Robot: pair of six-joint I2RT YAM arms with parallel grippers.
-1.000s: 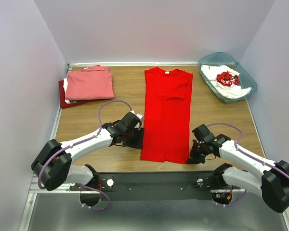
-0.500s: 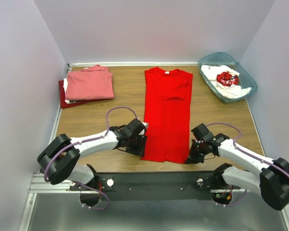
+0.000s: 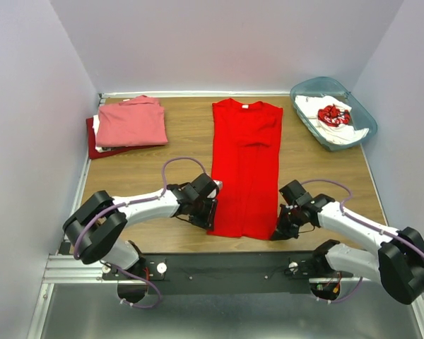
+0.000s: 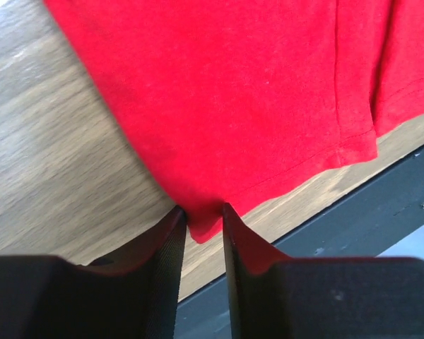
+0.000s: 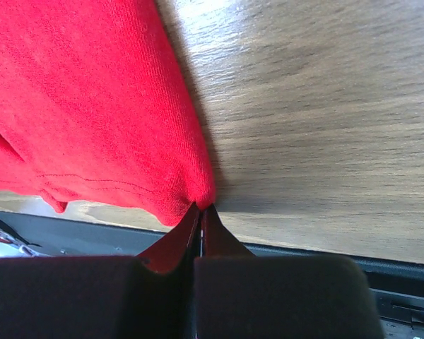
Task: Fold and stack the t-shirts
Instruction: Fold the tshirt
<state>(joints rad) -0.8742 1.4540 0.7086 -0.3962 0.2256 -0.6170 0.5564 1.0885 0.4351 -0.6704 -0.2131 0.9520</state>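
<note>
Left of the teal bin, the bright red t-shirt is lying flat on the worktop. The right gripper is pinching one hem corner and the left gripper is straddling the other, unclenched, likely for a fold.

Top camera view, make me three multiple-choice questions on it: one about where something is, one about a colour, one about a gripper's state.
1. The teal bin sits: A far right; B far left; C near middle.
2. The uppermost folded shirt at far left is: A blue; B salmon pink; C green.
3. The right gripper is: A wide open; B shut on the bright red shirt; C shut on nothing.

Answers: A, it shows at upper right in the top view. B, pink cloth lies uppermost there. B, the wrist view shows its jaws pinched on the hem corner.
</note>
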